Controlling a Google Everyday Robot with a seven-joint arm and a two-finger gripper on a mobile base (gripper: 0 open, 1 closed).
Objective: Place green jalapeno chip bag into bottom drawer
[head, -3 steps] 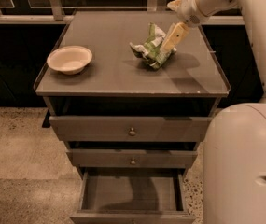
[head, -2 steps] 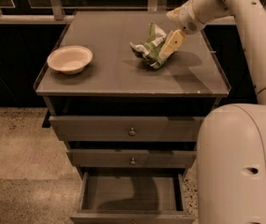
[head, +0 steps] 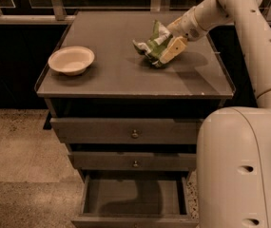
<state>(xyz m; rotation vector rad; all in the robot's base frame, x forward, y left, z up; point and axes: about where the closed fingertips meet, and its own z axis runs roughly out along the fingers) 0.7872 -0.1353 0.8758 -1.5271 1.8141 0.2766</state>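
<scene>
The green jalapeno chip bag [head: 148, 45], crumpled green and white foil, lies on the grey cabinet top [head: 116, 75] right of the middle. My gripper [head: 169, 50] reaches in from the upper right and is down at the bag's right side, touching or nearly touching it. The bag rests on the top. The bottom drawer [head: 132, 194] is pulled out below, a shallow grey tray with a bare floor.
A pale round bowl [head: 71, 60] stands at the left of the cabinet top. The two upper drawers, with small knobs [head: 134, 134], are closed. My arm's large white body [head: 239, 170] stands right of the cabinet. A rail and dark windows run behind.
My gripper has come down and a little left onto the bag's right side. The bag has shifted slightly back; the bowl and drawers have not moved.
</scene>
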